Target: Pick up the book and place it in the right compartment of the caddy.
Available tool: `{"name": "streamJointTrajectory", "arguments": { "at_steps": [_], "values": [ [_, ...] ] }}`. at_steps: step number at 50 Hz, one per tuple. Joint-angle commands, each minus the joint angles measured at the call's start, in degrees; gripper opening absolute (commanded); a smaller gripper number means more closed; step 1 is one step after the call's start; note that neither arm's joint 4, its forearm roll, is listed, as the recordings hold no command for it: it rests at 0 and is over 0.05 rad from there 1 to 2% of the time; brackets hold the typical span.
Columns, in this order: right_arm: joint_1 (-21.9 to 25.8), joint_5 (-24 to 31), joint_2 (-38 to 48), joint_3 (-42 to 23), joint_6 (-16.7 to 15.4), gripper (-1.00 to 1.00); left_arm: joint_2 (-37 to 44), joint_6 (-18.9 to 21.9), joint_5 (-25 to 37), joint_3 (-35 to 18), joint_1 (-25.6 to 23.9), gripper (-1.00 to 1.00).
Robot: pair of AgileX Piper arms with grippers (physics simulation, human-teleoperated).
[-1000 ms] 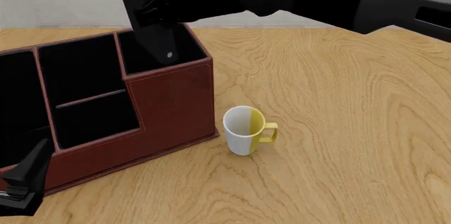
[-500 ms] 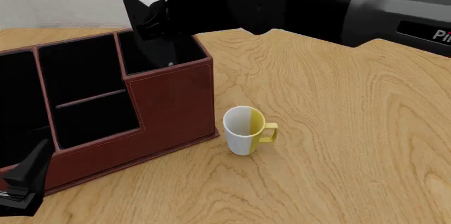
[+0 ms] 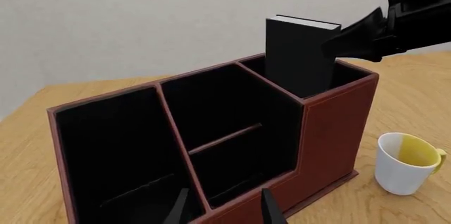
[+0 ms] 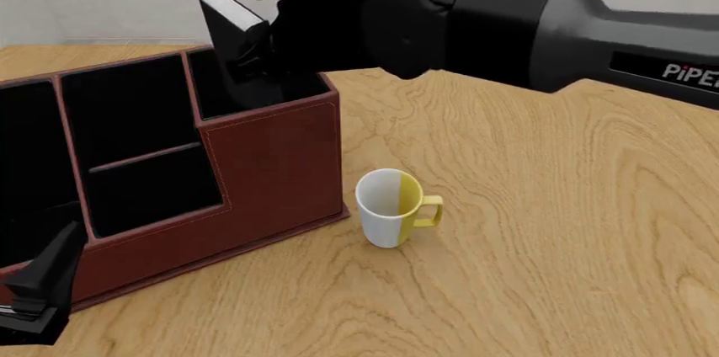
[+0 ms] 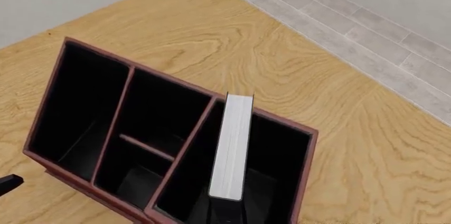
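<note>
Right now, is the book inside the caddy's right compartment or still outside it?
Partly inside: the book stands upright, lower part sunk in the right compartment, top above the rim.

White "PiPE" lettering, cut off, on right arm [image 4: 584, 33]

book [image 4: 238, 37] lowered deeper into right compartment [image 4: 261, 87]; right arm [image 4: 494, 29] moved down with it.

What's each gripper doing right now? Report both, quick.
Left gripper: open, holding nothing.
Right gripper: by the book in the caddy; grip can't be told.
</note>
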Motion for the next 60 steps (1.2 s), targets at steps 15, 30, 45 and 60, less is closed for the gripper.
{"name": "streamJointTrajectory", "arguments": {
  "at_steps": [15, 30, 45, 60],
  "values": [
    [0.28, -3.72, 0.77, 2.73, 2.22, -1.00, 0.00, 0.17, -0.07, 0.00, 0.25, 1.00],
    [0.32, -4.76, 1.79, 3.38, 2.35, -1.00, 0.00, 0.28, -0.12, 0.00, 0.36, 1.00],
    [-0.03, -4.95, 2.17, 3.12, 2.34, -1.00, 0.00, 0.36, 0.06, 0.00, 0.47, 1.00],
    [-0.57, -4.29, 2.35, 2.14, 1.85, 1.00, 0.00, 0.33, 0.14, 0.00, 0.24, 1.00]
  ]
}}
